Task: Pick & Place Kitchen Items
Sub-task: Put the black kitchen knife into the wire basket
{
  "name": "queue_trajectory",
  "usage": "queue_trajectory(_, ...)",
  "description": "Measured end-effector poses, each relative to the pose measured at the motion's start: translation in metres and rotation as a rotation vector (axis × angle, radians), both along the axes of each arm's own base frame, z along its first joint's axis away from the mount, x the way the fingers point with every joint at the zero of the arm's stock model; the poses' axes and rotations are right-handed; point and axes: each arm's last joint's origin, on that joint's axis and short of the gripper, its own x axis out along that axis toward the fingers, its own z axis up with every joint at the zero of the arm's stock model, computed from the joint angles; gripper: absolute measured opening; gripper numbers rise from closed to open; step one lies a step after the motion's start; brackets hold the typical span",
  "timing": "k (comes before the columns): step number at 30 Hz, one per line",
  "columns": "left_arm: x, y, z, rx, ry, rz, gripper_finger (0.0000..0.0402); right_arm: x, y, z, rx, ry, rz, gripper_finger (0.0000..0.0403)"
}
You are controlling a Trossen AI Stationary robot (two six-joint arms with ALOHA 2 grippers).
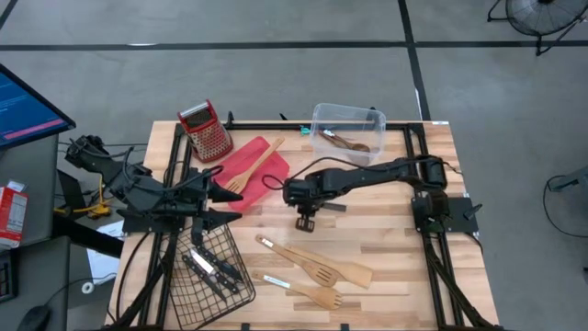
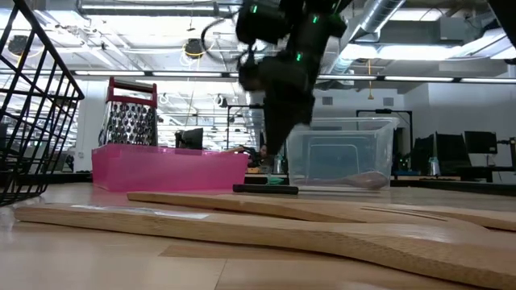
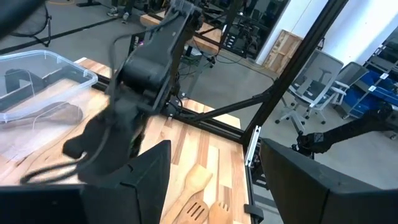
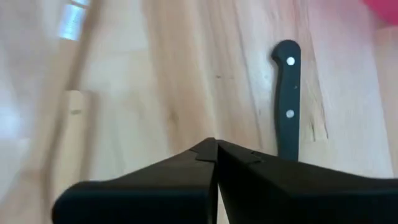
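My right gripper hangs over the middle of the wooden table. Its two fingers are pressed tight together, tip to tip, with nothing between them. Just beside them a knife with a black handle lies flat on the wood. I am not holding it. From the low view this knife is a dark strip on the table right under my right arm.

My left gripper waits at the left side of the table, above the black wire basket. Its fingers stand wide apart and hold nothing.

Some knives are in the basket already. I can see black handles and shiny blades, but I cannot count them.

Three wooden utensils lie on the table near the front, to the right of the basket. One is closer to the edge than the others. Two have pale tips that point left.

A wooden fork rests on the flat red tray. Its thin end sticks out over the back edge of the tray.

A clear plastic box sits at the back of the table. A wooden spoon lies inside it.

The grater with the red top stands at the back left, next to the tray.
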Motion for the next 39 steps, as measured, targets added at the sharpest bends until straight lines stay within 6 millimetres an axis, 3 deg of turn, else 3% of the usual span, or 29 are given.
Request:
queue_trajectory(15, 0.000, 0.000, 0.002, -0.013, -0.017, -0.006, 0.0227, -0.041, 0.000, 0.108, 0.038, -0.306, -0.072, 0.0000)
queue_trajectory(32, 0.001, -0.001, 0.009, -0.058, -0.087, -0.008, 0.0227, -0.103, 0.018, 0.207, 0.110, -0.720, -0.039, 0.0000)
queue_trajectory(39, 0.002, -0.002, 0.020, -0.045, -0.178, -0.014, 0.0227, -0.136, 0.026, 0.238, 0.140, -0.847, 0.000, 0.0000)
